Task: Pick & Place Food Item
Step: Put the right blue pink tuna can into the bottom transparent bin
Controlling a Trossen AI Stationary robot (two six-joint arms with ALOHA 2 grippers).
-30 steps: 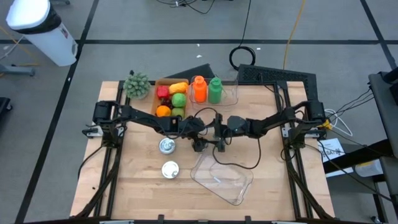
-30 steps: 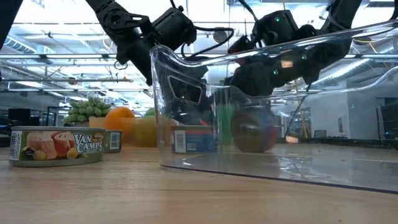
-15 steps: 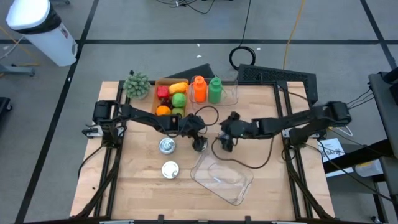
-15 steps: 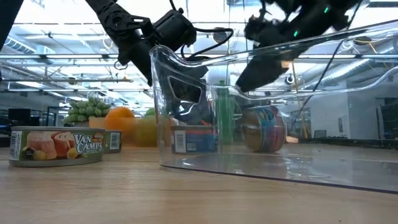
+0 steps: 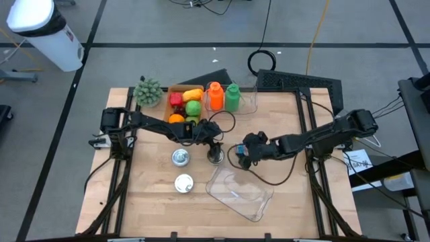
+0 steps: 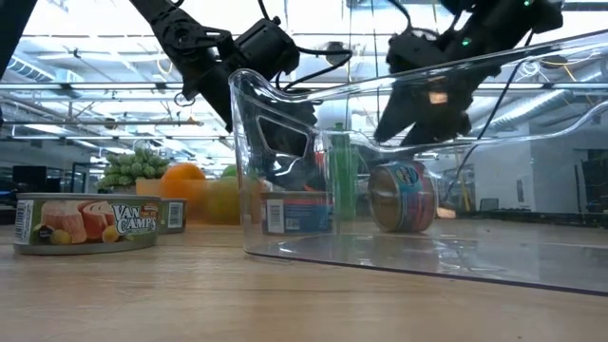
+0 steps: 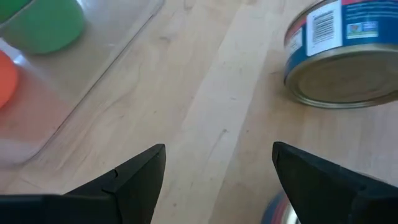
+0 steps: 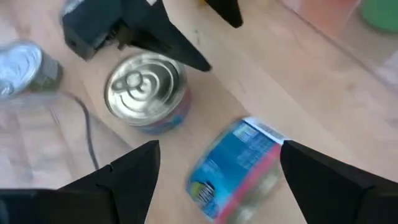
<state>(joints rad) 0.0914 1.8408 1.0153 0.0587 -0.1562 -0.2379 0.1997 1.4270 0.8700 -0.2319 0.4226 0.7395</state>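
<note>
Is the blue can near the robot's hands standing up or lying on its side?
Lying on its side. The blue-labelled tin can shows its label facing upward in the right wrist view, unlike the upright can beside it.

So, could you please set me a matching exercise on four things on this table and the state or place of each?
Things:
1. blue-labelled can
2. pull-tab can
3. orange bottle
4. clear tub

States or places:
a. standing upright, lid up
b. right beside the green bottle
c. lying on its side
d. see-through and empty

Pairs: 1-c, 2-a, 3-b, 4-d
</note>
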